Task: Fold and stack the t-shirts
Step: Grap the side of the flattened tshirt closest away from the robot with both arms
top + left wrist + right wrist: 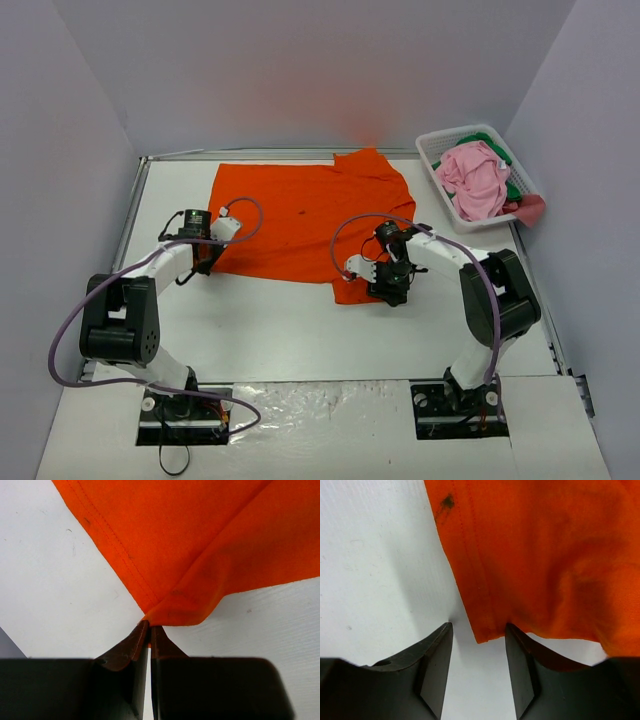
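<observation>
1. The left gripper [149,628] is clamped on just the tip of one hem corner of the orange t-shirt [300,215]. So thin a bite may slip when lifted.
2. The right gripper [478,627] stands parted astride the other hem corner, holding nothing. Closing here may catch only the edge.
3. The shirt lies spread along the far edge of the table [300,330]. An uneven lift would skew the fold.

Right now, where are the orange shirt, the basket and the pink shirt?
orange t-shirt [300,215], top external view, flat middle.
white basket [455,134], top external view, far rim.
pink t-shirt [476,180], top external view, bunched middle.
</observation>
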{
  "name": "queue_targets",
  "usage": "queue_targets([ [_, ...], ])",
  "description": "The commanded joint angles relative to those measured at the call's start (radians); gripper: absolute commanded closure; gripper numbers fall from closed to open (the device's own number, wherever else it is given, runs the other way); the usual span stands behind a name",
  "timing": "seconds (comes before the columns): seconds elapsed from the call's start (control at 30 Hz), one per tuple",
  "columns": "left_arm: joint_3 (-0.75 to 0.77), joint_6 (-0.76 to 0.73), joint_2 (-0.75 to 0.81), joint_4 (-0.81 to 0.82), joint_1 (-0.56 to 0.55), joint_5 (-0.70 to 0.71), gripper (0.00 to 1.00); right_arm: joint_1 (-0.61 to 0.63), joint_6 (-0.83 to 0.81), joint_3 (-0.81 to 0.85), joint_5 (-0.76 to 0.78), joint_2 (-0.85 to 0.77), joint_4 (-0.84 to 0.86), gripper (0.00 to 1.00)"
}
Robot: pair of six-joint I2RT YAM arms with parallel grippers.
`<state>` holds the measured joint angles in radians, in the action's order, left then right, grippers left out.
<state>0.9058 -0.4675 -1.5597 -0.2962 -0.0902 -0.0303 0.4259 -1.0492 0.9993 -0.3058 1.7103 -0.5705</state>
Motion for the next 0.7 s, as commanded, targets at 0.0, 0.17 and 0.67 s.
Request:
queue_targets([
  [0.0,0.008,0.0,0.027,-0.014,0.007,-0.016,0.98,0.002,0.014,-0.004,0.031,0.025,-0.006,0.59],
  [0.17,0.005,0.0,0.03,-0.017,0.007,-0.023,0.98,0.023,0.057,-0.025,0.06,0.018,0.04,0.82],
  [0.67,0.016,-0.02,0.087,-0.066,0.006,-0.066,0.98,0.036,0.13,-0.024,0.094,-0.033,0.023,1.0],
])
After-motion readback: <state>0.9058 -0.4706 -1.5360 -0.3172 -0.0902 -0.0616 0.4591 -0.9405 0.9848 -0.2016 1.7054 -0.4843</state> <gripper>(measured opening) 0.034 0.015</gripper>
